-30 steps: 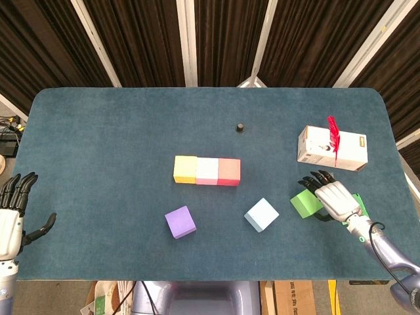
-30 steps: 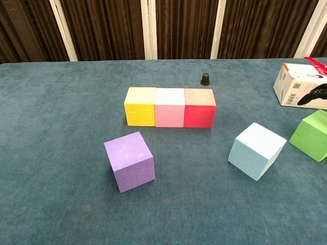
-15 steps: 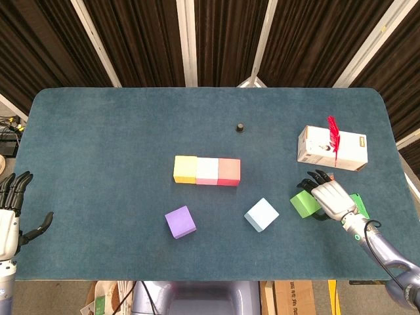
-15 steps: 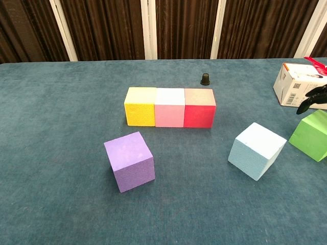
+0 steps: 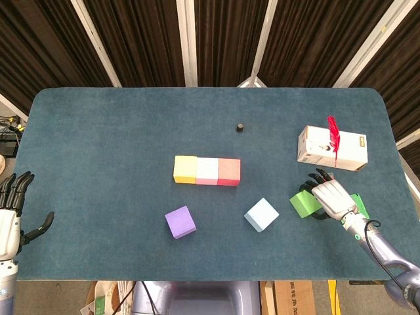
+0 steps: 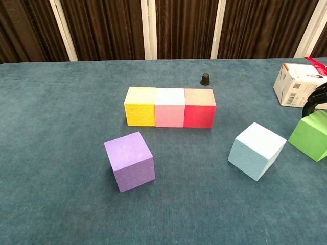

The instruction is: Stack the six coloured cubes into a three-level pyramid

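Head cam has both hands; chest cam only catches the right hand's dark fingertips (image 6: 312,102) at the frame edge. Right hand (image 5: 331,199) is draped over the green cube (image 5: 303,204), fingers curled round its far side, so it looks gripped, tho the cube sits on the table (image 5: 118,151). Left hand (image 5: 10,220) is off the table's left corner, fingers spread, holding nothing. Yellow cube (image 5: 185,169), pink cube (image 5: 207,170) & red cube (image 5: 228,172) touch in a row mid-table. Purple cube (image 5: 180,221) & light blue cube (image 5: 261,214) sit loose nearer the robot. White box (image 5: 331,147) is just beyond the green one.
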Controlling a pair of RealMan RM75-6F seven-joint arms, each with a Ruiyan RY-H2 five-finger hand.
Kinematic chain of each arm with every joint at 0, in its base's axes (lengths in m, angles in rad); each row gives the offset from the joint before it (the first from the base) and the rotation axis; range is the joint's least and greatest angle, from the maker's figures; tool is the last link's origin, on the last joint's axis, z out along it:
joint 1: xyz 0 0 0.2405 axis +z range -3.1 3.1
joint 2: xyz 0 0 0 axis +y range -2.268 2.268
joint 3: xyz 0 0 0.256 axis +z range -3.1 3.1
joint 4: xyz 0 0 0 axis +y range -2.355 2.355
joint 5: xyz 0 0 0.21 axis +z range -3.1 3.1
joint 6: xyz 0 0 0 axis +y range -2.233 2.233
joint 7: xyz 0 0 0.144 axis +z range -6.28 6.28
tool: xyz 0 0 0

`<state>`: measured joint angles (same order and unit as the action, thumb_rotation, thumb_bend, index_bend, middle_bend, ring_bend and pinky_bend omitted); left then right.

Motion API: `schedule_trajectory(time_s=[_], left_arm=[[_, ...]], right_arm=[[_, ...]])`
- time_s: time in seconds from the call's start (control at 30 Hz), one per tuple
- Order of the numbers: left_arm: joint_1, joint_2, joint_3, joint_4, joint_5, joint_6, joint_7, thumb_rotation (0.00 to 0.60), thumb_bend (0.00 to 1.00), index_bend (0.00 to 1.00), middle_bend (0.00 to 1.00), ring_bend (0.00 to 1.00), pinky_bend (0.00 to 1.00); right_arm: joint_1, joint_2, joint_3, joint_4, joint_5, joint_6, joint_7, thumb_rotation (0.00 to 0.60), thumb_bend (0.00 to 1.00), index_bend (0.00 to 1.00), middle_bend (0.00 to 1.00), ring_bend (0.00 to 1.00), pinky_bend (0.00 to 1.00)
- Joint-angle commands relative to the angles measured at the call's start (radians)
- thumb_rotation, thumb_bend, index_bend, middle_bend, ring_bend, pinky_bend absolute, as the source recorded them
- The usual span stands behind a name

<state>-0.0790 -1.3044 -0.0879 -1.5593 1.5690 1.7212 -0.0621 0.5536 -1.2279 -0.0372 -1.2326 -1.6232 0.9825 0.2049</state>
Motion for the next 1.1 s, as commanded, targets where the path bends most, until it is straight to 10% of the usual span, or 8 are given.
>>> schedule_trajectory(time_s=[0.03,0.3,0.57,0.8,1.1], left_arm=[[0.001,-0.001,-0.001,0.000,0.002,0.000,0.001,0.600,0.36,0.11,0.08,0.00,0.00],[0.002,-0.001,-0.007,0.010,0.008,0.001,0.014,0.600,0.36,0.11,0.08,0.00,0.00],[0.007,-0.029,-0.032,0.050,0.008,0.036,0.058,0.600,0.36,0.11,0.08,0.00,0.00],[0.008,-0.029,-0.041,0.057,0.003,0.037,0.051,0.600,0.36,0.11,0.08,0.00,0.00],[0.015,-0.010,-0.047,0.047,-0.004,0.039,0.034,0.600,0.36,0.11,0.08,0.00,0.00]], right_arm=[[0.004,-0.001,-0.002,0.001,-0.002,0.000,-0.001,0.600,0.24,0.39,0.38,0.16,0.00],[0.018,0.053,0.019,-0.084,0.012,0.009,-0.033,0.600,0.24,0.43,0.41,0.18,0.00],[0.084,0.258,0.080,-0.401,0.166,-0.146,-0.143,0.600,0.26,0.46,0.44,0.21,0.00],[0.189,0.373,0.148,-0.641,0.577,-0.276,-0.352,0.600,0.27,0.46,0.44,0.22,0.00],[0.372,0.233,0.132,-0.745,1.115,-0.050,-0.707,0.600,0.30,0.46,0.44,0.24,0.00]])
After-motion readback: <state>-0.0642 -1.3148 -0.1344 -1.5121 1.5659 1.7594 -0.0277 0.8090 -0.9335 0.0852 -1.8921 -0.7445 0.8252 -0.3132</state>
